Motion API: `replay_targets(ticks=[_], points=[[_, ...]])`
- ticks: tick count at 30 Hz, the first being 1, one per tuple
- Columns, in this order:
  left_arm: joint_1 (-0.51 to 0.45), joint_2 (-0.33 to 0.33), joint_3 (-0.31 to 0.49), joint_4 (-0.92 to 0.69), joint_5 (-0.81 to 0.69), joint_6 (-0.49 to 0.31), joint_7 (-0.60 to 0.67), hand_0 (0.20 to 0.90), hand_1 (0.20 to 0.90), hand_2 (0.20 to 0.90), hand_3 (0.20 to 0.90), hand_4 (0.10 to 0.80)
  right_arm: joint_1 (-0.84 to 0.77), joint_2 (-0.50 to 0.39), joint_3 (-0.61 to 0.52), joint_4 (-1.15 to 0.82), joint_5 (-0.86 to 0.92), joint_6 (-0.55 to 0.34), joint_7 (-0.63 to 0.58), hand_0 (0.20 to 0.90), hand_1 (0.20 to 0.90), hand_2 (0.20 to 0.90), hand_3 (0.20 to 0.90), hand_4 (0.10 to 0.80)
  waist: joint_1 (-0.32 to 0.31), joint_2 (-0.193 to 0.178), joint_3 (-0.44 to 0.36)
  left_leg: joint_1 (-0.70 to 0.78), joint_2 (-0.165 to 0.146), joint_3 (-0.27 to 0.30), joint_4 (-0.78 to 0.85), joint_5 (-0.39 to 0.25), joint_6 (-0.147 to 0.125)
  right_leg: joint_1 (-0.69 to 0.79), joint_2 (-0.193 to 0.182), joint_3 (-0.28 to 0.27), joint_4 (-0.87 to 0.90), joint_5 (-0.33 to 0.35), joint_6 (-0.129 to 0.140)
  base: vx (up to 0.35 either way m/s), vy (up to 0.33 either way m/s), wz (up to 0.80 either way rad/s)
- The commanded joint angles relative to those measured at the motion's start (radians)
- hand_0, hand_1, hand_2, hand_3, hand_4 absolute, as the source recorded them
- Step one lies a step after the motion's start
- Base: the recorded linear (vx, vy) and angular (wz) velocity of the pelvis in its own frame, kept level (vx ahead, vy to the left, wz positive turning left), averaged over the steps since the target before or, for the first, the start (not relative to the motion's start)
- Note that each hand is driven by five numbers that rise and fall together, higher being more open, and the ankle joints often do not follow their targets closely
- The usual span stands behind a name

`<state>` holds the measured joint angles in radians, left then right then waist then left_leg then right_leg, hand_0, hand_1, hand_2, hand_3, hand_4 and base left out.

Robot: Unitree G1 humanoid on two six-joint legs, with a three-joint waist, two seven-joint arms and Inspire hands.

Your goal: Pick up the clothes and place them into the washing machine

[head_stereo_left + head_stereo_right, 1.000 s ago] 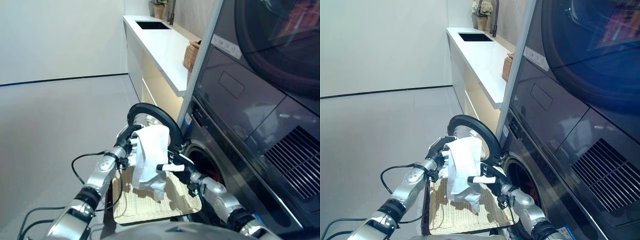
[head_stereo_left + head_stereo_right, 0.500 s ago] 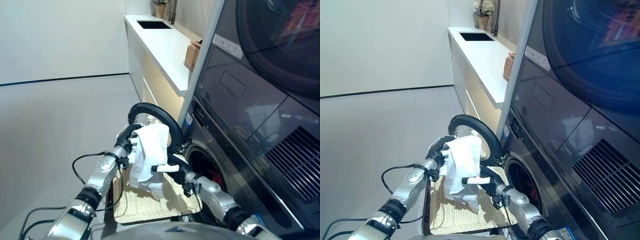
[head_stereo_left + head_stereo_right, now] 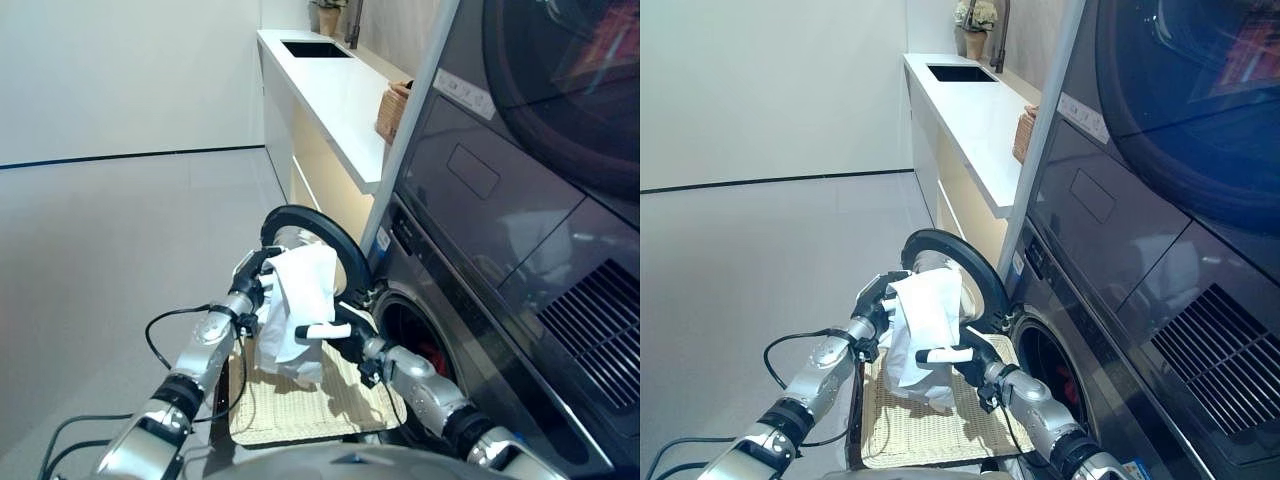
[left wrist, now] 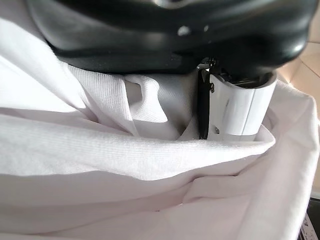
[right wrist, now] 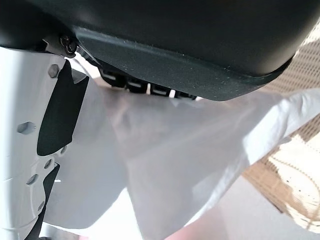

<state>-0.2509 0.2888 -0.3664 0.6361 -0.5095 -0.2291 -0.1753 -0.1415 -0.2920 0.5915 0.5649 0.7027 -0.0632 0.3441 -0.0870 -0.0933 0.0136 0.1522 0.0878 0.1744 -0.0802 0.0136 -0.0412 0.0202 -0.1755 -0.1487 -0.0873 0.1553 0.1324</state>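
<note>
A white garment (image 3: 300, 290) hangs in the air over a flat wicker basket (image 3: 290, 410) on the floor. My left hand (image 3: 250, 280) grips its upper edge; in the left wrist view the thumb (image 4: 240, 110) pinches the folded cloth (image 4: 150, 165). My right hand (image 3: 345, 335) is open at the garment's lower part, thumb across the front and fingers behind; the right wrist view shows cloth (image 5: 175, 165) beside its thumb (image 5: 25, 125). The washing machine's round door (image 3: 345, 258) stands open just behind the garment, with the dark drum opening (image 3: 410, 335) to the right.
A second machine is stacked above the washer on the right. A long white counter (image 3: 340, 90) with a sink runs along the wall beyond, with a small woven basket (image 3: 393, 108) on it. Grey floor spreads to the left.
My right hand has moved left and up onto the garment's lower part. The left hand holds the top as before. The whole view has shifted slightly.
</note>
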Motion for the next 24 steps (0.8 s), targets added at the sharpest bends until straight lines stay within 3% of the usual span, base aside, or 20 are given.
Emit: replay_targets(ticks=[1,23,24], points=[[-0.121,-0.051,-0.013,-0.071,-0.036,-0.135,-0.02,0.2,0.2,0.2,0.2,0.3,-0.171,0.097,0.012,-0.126,0.083,-0.087,0.029,0.9,0.9,0.9,0.9,0.8,0.02,0.01,-0.014,-0.034,0.042,-0.07,-0.007,0.005,-0.058,0.066,-0.089,-0.019,0.014,-0.043,0.089,0.0,0.0,0.0],[-0.127,-0.063,-0.045,-0.06,-0.019,-0.133,-0.008,0.2,0.2,0.2,0.2,0.3,-0.218,0.14,0.092,-0.138,0.117,-0.074,0.039,0.9,0.9,0.9,0.9,0.8,0.029,0.009,-0.01,-0.034,0.042,-0.069,-0.007,0.003,-0.058,0.068,-0.092,-0.021,0.014,-0.043,0.087,0.0,0.0,0.0],[-0.128,-0.061,-0.045,-0.064,-0.017,-0.133,-0.007,0.2,0.2,0.2,0.2,0.3,-0.219,0.139,0.094,-0.139,0.118,-0.074,0.04,0.752,0.752,0.752,0.752,0.694,0.029,0.01,-0.009,-0.034,0.041,-0.07,-0.007,0.004,-0.058,0.067,-0.092,-0.02,0.014,-0.043,0.087,0.0,0.0,0.0]])
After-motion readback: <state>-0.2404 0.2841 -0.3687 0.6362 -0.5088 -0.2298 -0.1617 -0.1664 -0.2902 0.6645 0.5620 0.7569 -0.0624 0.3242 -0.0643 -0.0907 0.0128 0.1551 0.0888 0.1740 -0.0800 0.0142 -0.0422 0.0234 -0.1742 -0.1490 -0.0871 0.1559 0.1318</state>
